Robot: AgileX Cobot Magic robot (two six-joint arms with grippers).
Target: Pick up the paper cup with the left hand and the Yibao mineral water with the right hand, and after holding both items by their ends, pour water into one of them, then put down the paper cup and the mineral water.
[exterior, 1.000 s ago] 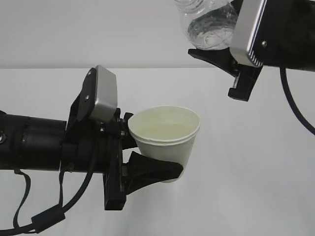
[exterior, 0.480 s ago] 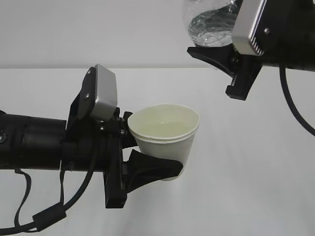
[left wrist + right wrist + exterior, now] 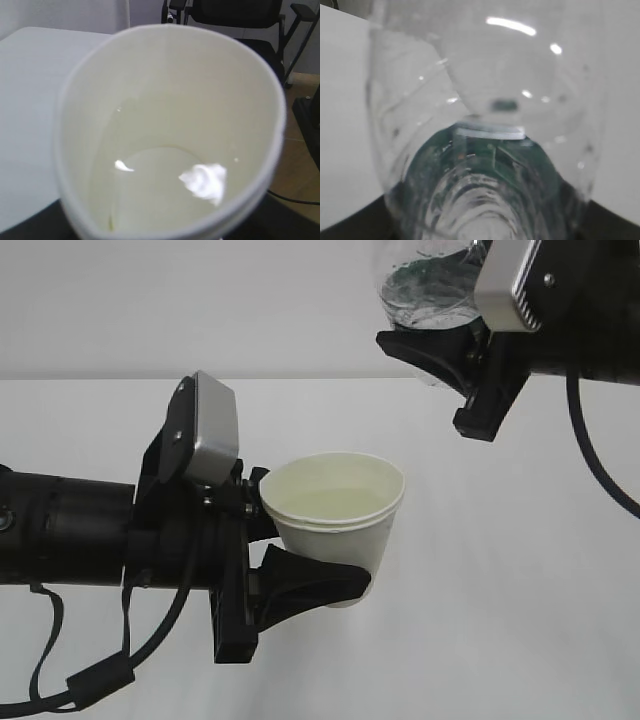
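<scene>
Paper cup: your left end effector (image 3: 300, 560) is clamped on the paper cup (image 3: 335, 525), held upright above the surface (image 3: 520, 590). It is cream-white matte paper, tapered, with a rolled rim; a 2nd rim line below the lip reads as 2 nested cups.
Cup contents: in the left wrist view you see a shallow pool of clear water in the cup (image 3: 165, 150), with bright glints on it.
Left end effector: black, 2 curved fingers (image 3: 315, 585) wrapping the cup's lower wall, a smooth grey rectangular block (image 3: 210, 430) on the body.
Yibao mineral water: your right end effector (image 3: 445, 345) is clamped on the Yibao mineral water (image 3: 425, 285), held high at the top edge of the exterior view, up and to the right of the cup and apart from it. It is clear ribbed plastic with rounded curves and water inside; the right wrist view shows dark green through the bottle (image 3: 485, 165).
Bottle mouth: you cannot see it from any view.
</scene>
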